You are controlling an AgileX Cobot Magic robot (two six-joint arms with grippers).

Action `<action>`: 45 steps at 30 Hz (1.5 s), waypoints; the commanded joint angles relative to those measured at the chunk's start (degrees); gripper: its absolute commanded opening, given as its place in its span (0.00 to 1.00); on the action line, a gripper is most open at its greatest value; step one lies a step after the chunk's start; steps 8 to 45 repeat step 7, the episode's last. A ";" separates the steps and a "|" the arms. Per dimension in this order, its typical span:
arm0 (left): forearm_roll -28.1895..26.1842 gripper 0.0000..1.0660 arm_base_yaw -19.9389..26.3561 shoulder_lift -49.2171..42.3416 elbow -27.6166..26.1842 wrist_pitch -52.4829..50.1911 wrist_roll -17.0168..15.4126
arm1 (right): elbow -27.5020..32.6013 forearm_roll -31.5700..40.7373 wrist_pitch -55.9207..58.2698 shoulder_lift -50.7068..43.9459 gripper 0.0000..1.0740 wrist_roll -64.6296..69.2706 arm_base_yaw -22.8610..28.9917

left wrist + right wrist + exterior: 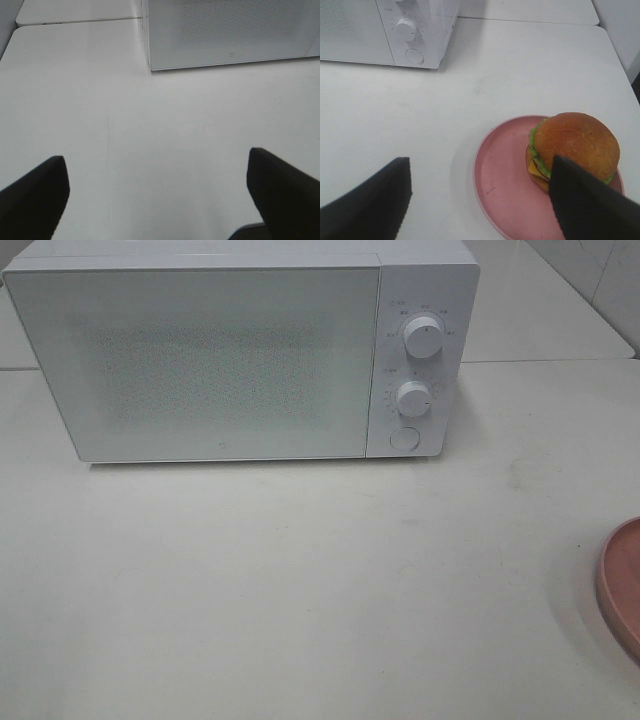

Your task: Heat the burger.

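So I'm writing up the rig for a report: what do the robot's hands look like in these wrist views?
Only the fingers show. The left hand has two matte black, wedge-shaped fingers with smooth faces. The right hand has the same black fingers, with fine ribbing along their inner edges. No cables or markings are visible, and the arms are out of view.

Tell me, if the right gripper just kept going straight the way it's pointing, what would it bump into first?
Probably the white table. The open right gripper points down at it, with the pink plate and burger toward one finger. Farther along stands the microwave. Depth is hard to judge.
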 commanded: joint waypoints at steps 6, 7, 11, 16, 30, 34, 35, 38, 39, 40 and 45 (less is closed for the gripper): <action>-0.57 0.83 0.00 -1.15 0.17 -0.80 -0.46 | 0.11 0.11 0.00 -1.26 0.70 -0.52 -0.46; -0.57 0.83 0.00 -1.15 0.17 -0.80 -0.46 | 0.11 0.11 0.00 -1.26 0.70 -0.52 -0.46; -0.57 0.83 0.00 -1.15 0.17 -0.80 -0.46 | 0.11 0.11 0.00 -1.26 0.70 -0.52 -0.46; -0.57 0.83 0.00 -1.15 0.17 -0.80 -0.46 | 0.11 0.11 0.00 -1.26 0.70 -0.52 -0.46; -0.57 0.83 0.00 -1.15 0.17 -0.80 -0.46 | 0.11 0.11 0.00 -1.26 0.70 -0.52 -0.46; -0.57 0.83 0.00 -1.15 0.17 -0.80 -0.46 | 0.11 0.11 0.00 -1.26 0.70 -0.52 -0.46; -0.57 0.83 0.00 -1.15 0.17 -0.80 -0.46 | 0.11 0.11 0.00 -1.26 0.70 -0.52 -0.46; -0.57 0.83 0.00 -1.15 0.17 -0.80 -0.46 | 0.11 0.11 0.00 -1.26 0.70 -0.52 -0.46; -0.57 0.83 0.00 -1.15 0.17 -0.80 -0.46 | 0.11 0.11 0.00 -1.26 0.70 -0.52 -0.46; -0.57 0.83 0.00 -1.15 0.17 -0.80 -0.46 | 0.11 0.11 0.00 -1.26 0.70 -0.52 -0.46; -0.57 0.83 0.00 -1.15 0.17 -0.80 -0.46 | 0.11 0.11 0.00 -1.26 0.70 -0.52 -0.46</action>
